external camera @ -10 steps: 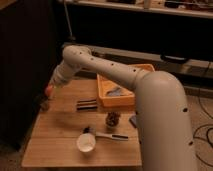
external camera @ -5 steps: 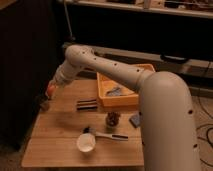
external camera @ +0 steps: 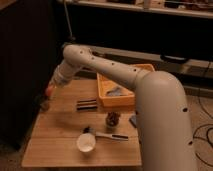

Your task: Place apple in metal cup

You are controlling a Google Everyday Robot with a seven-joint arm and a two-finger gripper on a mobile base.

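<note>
Apple, small, round and red-orange point(external camera: 50, 91), sits at the tip of the gripper point(external camera: 47, 95), by the far left corner of your pale wooden table point(external camera: 55, 136). You cannot tell whether the pincer grips it, though it stands nearly shut. Nearest you stands a round white cup point(external camera: 86, 142). Beyond it are a dark-handled utensil point(external camera: 107, 135), a clear glass with dark contents point(external camera: 112, 119), a flat black bar point(external camera: 86, 104) and an orange plastic tray point(external camera: 116, 99). The thick white arm point(external camera: 160, 110) hides the table's right side. Dark shelving point(external camera: 150, 30) runs behind.
</note>
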